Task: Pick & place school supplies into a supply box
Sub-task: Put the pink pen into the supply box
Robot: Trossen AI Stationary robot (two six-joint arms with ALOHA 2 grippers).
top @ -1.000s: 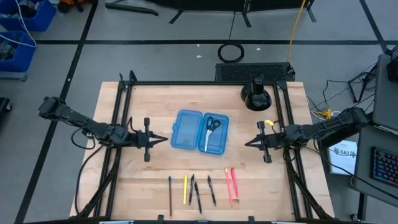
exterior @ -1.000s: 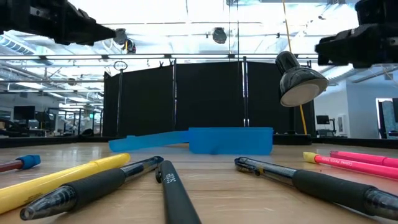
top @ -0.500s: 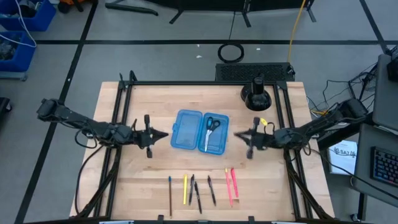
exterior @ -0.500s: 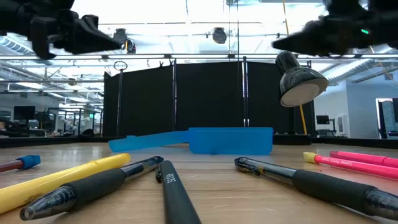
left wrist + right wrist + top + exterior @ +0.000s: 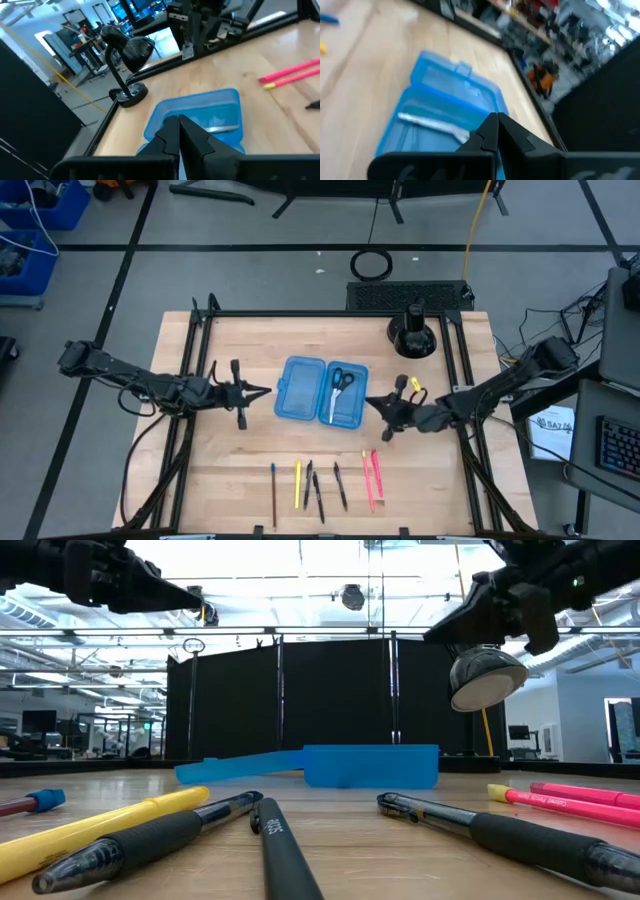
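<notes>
Blue box [image 5: 322,390] open mid-table, scissors [image 5: 340,380] inside. Right gripper [image 5: 372,402] at 3 o'clock, closed, empty. Left gripper [image 5: 262,391] at 9 o'clock, closed, empty.

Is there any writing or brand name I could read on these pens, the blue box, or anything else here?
None can be read.
black pen: small pale marks on the barrel, too small to read.
white sheet beside the table: dark print, too blurred to read.
blue box: no writing shows.
pink pen: faint print on the barrel, too small to read.

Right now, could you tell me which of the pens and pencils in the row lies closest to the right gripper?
The outer pink pen, at the row's right end, lies nearest the right gripper.
</notes>
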